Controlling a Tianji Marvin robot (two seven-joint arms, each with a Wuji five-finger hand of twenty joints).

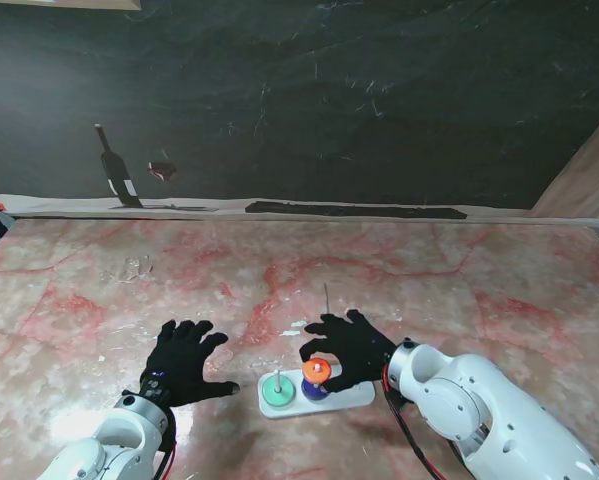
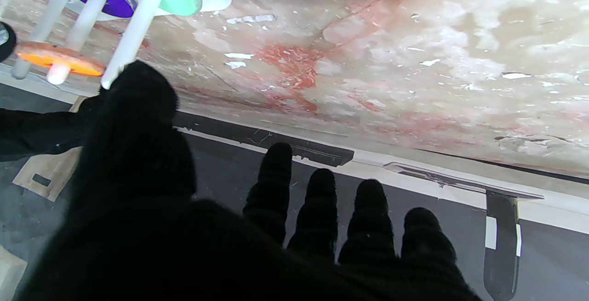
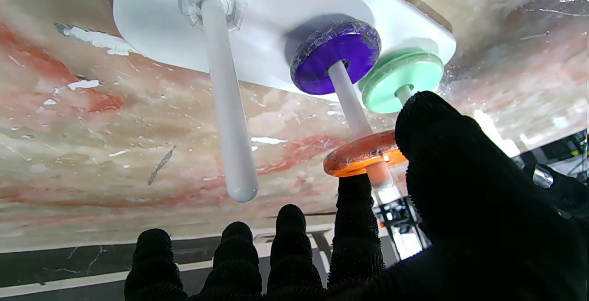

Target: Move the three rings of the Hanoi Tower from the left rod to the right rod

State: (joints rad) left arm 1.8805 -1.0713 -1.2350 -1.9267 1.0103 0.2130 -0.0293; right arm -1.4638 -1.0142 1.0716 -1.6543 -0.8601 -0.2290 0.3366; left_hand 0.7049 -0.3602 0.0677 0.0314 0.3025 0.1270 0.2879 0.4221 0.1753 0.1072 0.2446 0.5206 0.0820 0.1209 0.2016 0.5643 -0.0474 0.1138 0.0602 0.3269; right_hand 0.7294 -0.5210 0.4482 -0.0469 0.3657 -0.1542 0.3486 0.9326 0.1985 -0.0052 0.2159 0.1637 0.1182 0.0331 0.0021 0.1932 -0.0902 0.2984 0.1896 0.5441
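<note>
A white base [image 1: 347, 400] carries three rods. The green ring [image 1: 277, 394] lies at the foot of the left rod [image 1: 277, 379]. At the foot of the middle rod sits the purple ring [image 1: 314, 391]. My right hand [image 1: 351, 346] is shut on the orange ring [image 1: 317, 370], which is threaded on the middle rod near its tip. In the right wrist view thumb and index finger pinch the orange ring [image 3: 361, 154], and the bare right rod [image 3: 228, 121] stands beside it. My left hand [image 1: 184, 358] is held open above the table, left of the base, fingers spread.
The pink marble table [image 1: 459, 290] stretches far beyond the tower. A black backdrop [image 1: 379, 100] stands behind its far edge, with a wooden board [image 1: 589, 180] leaning at the far right. My right forearm [image 1: 479, 410] comes in from the lower right corner.
</note>
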